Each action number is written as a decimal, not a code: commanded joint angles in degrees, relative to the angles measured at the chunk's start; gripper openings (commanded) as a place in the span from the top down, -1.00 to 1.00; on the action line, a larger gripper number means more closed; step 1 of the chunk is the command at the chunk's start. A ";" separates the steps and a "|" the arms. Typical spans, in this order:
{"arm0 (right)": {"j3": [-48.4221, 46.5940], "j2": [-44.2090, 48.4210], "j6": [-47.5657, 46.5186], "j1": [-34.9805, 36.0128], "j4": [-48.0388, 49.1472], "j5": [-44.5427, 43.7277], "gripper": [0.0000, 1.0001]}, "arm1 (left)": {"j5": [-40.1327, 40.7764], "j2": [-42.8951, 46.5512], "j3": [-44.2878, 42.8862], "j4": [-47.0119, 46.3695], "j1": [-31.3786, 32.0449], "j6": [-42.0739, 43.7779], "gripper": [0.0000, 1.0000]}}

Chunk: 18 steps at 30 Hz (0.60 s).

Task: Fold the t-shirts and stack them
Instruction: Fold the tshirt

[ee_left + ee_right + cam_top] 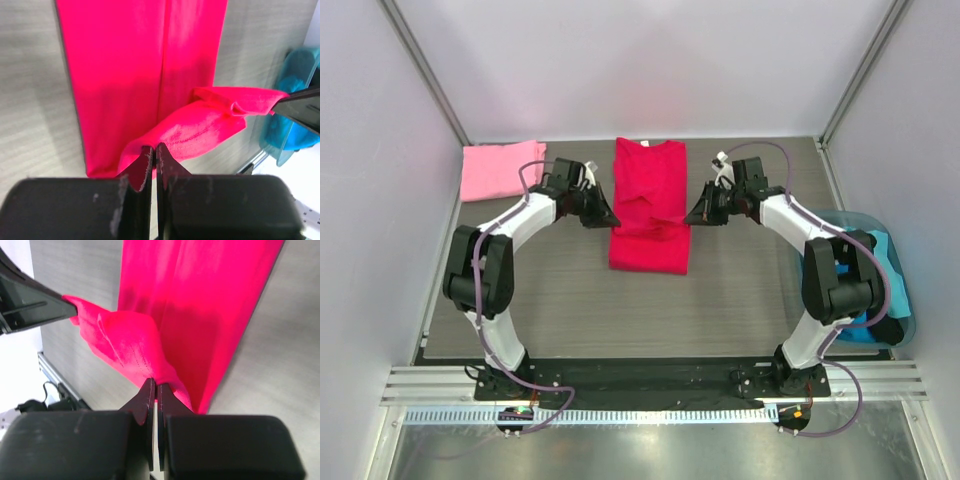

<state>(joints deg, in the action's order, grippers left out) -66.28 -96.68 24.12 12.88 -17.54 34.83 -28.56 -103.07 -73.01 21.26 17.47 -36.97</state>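
Near edge: you have both arm bases bolted side by side, and both arms reach inward over the grey table [570, 300].

Left gripper [603, 215]: in its wrist view, left gripper [153, 150] has its jaws pressed together, pinching a raised corner of the red t-shirt [125, 75]. Cloth is caught right at the tips.

Right gripper [695, 213]: in its wrist view, right gripper [155, 385] shows the same, jaws closed on the opposite raised corner of the red t-shirt [200, 300].

Between your two grippers a bunched band of red cloth spans the garment's width, lifted off the flat layer beneath it. Each wrist view shows the other gripper's tip at the far end of that band.

Red t-shirt [650, 180]: it lies mid-table as a long narrow strip running near to far. The near end lies flat on the table, and the far end reaches close to the back edge.

To your right, a blue bin [908, 300] sits at the table edge with teal cloth [880, 245] in it.

Far left corner: the pink t-shirt [498, 168] lies flat, well apart from the red one and from both grippers
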 commanded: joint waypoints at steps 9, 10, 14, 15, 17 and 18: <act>-14.13 -11.76 -2.59 -1.46 2.16 0.15 0.98 | -1.41 -8.90 -11.36 -2.01 -2.44 2.43 1.00; -15.27 -12.38 -2.76 -1.46 1.90 0.15 0.98 | -1.33 -10.04 -12.58 -2.01 -2.53 2.52 0.99; -17.65 -15.20 -3.64 -1.46 1.72 -0.28 0.98 | -1.33 -12.24 -14.61 -1.48 -3.15 2.78 1.00; -18.00 -15.55 -3.73 -1.46 1.63 -0.37 0.98 | -1.24 -12.51 -14.70 -1.39 -3.24 2.69 1.00; -19.23 -16.87 -3.82 -1.55 1.63 -0.46 0.98 | -0.98 -12.95 -14.88 -1.39 -3.41 2.52 0.98; -19.50 -17.13 -3.90 -1.55 1.63 -0.64 0.95 | -0.71 -13.12 -14.88 -1.31 -3.41 2.43 0.89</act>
<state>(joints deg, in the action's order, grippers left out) -82.46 -113.51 21.58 11.51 -17.17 34.61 -28.71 -116.03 -85.47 21.06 14.72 -35.42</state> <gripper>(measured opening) 0.037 0.041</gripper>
